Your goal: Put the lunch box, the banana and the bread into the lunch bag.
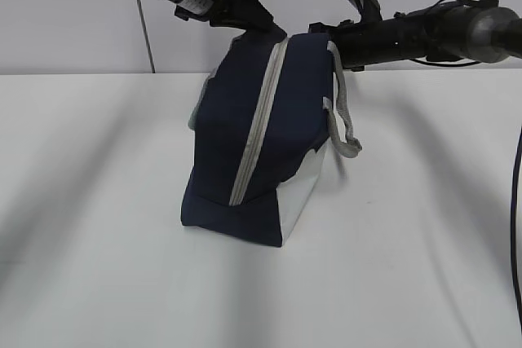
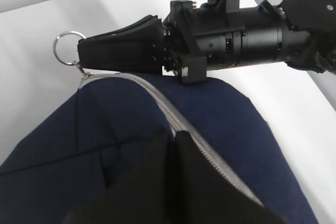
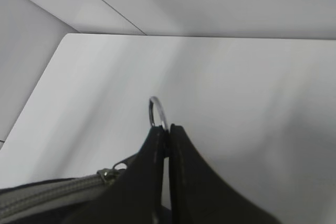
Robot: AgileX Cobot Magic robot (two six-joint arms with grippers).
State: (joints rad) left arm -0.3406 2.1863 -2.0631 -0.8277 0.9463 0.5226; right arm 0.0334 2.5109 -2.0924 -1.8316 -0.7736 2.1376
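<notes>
The navy lunch bag (image 1: 245, 132) stands on the white table with its grey zipper (image 1: 258, 116) closed along the top. At the bag's far top end my right gripper (image 3: 168, 129) is shut on the zipper's metal ring pull (image 3: 157, 109). The left wrist view shows the same ring pull (image 2: 65, 49) at the right gripper's tips (image 2: 82, 56). My left gripper (image 2: 174, 135) is shut, pinching the bag's blue fabric right beside the zipper (image 2: 157, 95). In the exterior view it sits at the bag's top rear (image 1: 269, 28). The lunch box, banana and bread are out of view.
A grey strap handle (image 1: 343, 124) hangs down the bag's right side. The black left arm reaches in from the top left, the black right arm from the right edge, level above the table (image 1: 424, 242). A grey wall stands behind.
</notes>
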